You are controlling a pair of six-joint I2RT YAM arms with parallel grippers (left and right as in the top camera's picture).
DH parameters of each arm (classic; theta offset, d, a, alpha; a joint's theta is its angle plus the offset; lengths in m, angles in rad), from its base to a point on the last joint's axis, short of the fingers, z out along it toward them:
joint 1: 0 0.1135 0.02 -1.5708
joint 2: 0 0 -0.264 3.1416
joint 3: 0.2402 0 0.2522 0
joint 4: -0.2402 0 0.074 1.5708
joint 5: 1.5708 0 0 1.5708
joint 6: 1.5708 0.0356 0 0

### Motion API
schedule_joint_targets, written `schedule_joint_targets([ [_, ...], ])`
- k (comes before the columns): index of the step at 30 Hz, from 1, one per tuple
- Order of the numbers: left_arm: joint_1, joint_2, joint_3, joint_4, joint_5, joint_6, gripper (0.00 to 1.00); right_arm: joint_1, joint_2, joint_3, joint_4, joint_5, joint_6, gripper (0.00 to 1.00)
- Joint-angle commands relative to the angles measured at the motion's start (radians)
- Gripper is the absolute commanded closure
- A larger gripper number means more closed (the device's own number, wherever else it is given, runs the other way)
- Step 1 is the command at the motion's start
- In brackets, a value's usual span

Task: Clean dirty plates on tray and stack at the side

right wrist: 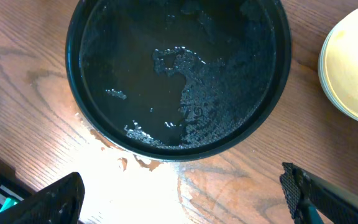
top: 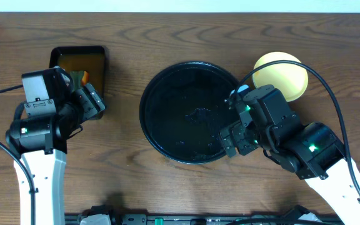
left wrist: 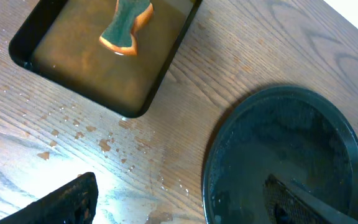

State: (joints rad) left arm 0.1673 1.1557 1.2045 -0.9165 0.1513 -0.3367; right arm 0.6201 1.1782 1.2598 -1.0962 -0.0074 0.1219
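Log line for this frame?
round tray: wet, no plates | yellow plate: beside it | sponge: in rectangular tray | left hand: open | right hand: open

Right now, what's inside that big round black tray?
No plates: the tray holds only a wet film. In the overhead view the right gripper hides a bit of its right rim. The yellow plate sits outside, on the table.

tray (top: 167,119): black, round, wet | plate (top: 286,78): yellow, clean, beside tray
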Motion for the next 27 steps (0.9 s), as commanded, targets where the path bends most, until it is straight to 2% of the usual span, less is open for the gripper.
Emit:
schedule_joint_targets([
  [1,-0.002,0.002,-0.005,-0.003,-0.002,0.010,0.14,0.008,0.010,-0.006,0.000,0.006,-0.003,0.01],
  [8,-0.002,0.002,-0.005,-0.003,-0.002,0.010,0.14,-0.004,0.005,-0.015,-0.004,0.015,-0.011,0.01],
  [13,-0.002,0.002,-0.005,-0.003,-0.002,0.010,0.14,-0.069,-0.090,-0.101,0.056,0.026,-0.015,0.01],
  [18,-0.002,0.002,-0.005,-0.003,-0.002,0.010,0.14,-0.150,-0.260,-0.353,0.328,-0.012,-0.015,0.01],
  [27,-0.002,0.002,-0.005,-0.003,-0.002,0.010,0.14,-0.340,-0.615,-0.869,0.855,-0.220,-0.014,0.01],
])
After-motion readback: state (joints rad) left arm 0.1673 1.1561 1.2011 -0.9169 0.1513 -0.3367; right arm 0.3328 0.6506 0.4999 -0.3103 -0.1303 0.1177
